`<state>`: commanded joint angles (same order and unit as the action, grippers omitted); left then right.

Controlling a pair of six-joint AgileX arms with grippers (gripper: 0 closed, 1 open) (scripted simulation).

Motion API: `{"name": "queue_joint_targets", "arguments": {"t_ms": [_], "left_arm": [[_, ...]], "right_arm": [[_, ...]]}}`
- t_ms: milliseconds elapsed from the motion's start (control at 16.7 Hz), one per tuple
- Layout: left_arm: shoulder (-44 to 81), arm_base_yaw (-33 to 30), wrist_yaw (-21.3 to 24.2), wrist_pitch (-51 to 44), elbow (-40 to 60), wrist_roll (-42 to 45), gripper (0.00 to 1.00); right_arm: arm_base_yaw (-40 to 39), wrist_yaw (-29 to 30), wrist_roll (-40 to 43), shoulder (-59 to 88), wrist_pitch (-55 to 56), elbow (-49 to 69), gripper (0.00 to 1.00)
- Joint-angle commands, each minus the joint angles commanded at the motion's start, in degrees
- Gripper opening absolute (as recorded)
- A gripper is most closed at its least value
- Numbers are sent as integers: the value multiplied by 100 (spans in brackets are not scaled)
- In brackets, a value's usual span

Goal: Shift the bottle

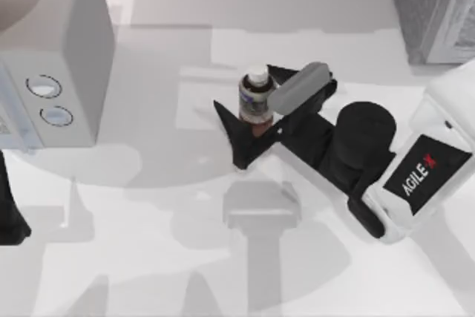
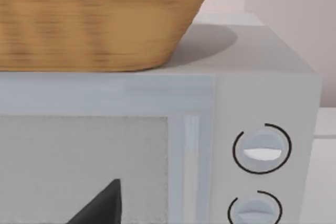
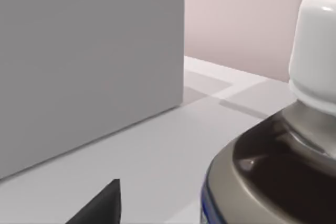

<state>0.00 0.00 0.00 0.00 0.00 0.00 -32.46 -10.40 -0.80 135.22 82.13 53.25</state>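
Note:
The bottle (image 1: pixel 257 94) stands upright near the table's middle, with a reddish-brown body, a white cap and a grey-blue label band. My right gripper (image 1: pixel 242 85) reaches in from the right and is open, one black finger on each side of the bottle with a gap to it. The right wrist view has the bottle (image 3: pixel 283 145) very close, with one dark fingertip (image 3: pixel 102 205) low in the picture. My left arm (image 1: pixel 9 213) is parked at the table's left edge, and its fingertip (image 2: pixel 100 208) points at the microwave.
A grey microwave (image 1: pixel 67 50) with two round dials stands at the back left. A wicker basket (image 2: pixel 94 19) sits on top of it. A grey box (image 1: pixel 434 5) stands at the back right. Bare table lies in front of the bottle.

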Motion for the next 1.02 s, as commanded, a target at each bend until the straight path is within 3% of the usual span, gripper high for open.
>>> {"name": "queue_joint_targets", "arguments": {"t_ms": [780, 1020], "left_arm": [[0, 0, 0, 0, 0, 0, 100], [0, 0, 0, 0, 0, 0, 100]], "right_arm": [[0, 0, 0, 0, 0, 0, 2], [0, 0, 0, 0, 0, 0, 0]]}}
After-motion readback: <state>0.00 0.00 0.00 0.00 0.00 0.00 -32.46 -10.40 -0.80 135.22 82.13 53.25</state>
